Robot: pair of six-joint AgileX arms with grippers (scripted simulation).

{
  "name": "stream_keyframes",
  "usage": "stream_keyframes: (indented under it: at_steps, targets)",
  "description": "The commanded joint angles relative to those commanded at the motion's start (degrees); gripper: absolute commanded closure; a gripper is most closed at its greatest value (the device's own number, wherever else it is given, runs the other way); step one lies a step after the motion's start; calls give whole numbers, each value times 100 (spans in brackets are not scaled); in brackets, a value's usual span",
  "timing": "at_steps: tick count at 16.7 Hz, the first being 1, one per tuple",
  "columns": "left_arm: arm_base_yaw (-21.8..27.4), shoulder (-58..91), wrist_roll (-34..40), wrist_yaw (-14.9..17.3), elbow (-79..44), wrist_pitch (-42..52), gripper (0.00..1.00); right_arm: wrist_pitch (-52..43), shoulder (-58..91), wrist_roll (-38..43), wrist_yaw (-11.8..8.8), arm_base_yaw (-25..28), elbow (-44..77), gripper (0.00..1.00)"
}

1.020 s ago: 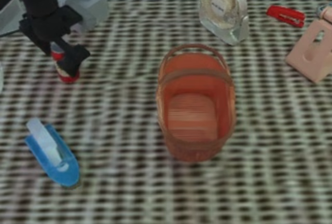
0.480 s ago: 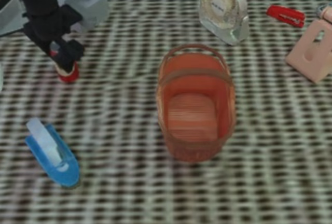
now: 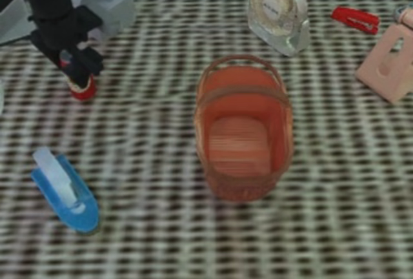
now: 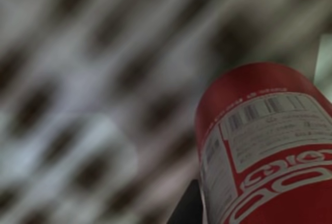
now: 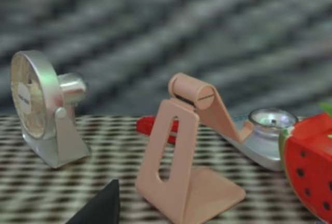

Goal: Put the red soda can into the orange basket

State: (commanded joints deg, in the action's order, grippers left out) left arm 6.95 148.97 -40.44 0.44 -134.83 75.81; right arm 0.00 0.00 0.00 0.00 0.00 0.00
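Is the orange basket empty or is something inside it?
Empty. In the top view the orange basket shows only its bare striped floor. The red soda can is over at the table's left, under the left gripper.

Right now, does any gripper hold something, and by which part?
The left gripper is closed on the red soda can near its upper part, top left of the table. Nothing shows the right gripper holding anything.

The left arm [image 3: 55,17] is matte black and blocky, with a white cap and white lettering near its top.
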Motion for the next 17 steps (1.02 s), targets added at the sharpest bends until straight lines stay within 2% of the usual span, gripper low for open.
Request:
stream_keyframes:
  at_steps: [8,10,13,17]
  targets:
    - [-4,1,-9,-2,-1,0,100,0,0,0,0,0,0,0]
    - [20,-20,46,122,77,-170,100,0,0,0,0,0,0,0]
    - [101,-120,276,601,405,-848,100,0,0,0,0,0,0,0]
    - [266,-422,812,1651,1172,-2495,100,0,0,0,0,0,0,0]
